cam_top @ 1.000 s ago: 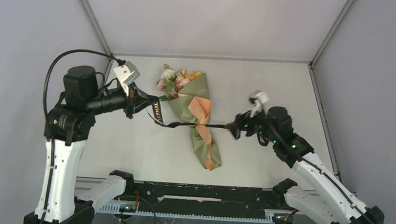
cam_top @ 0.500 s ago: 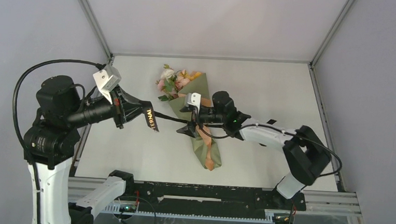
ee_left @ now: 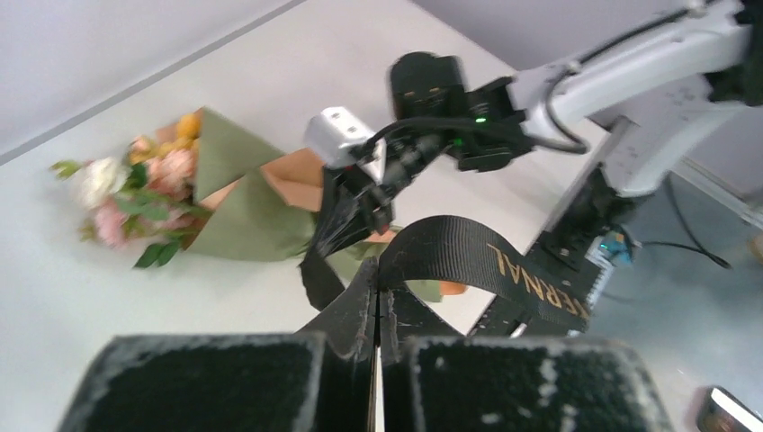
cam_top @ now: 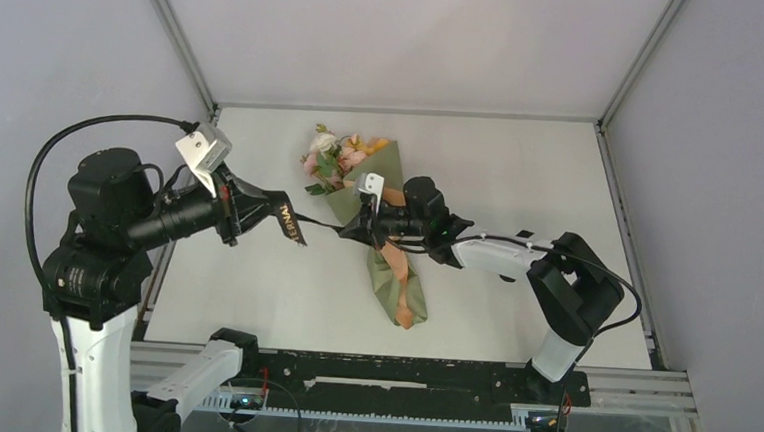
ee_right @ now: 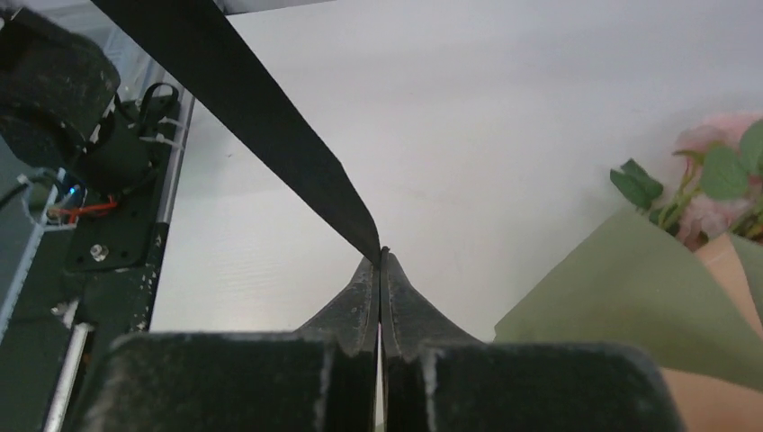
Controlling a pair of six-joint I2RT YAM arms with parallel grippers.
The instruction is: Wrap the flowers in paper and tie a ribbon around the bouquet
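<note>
Ribbon, clamped in left gripper jaws, is now being clamped by right gripper jaws beside the bouquet, readying tying.

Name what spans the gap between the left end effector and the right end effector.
The ribbon runs from the left end effector to the right end effector, over bare table; the top view shows it.

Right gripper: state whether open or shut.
Shut on the narrow black ribbon: the right gripper has fingers pressed together, pinching it at their tips.
</note>
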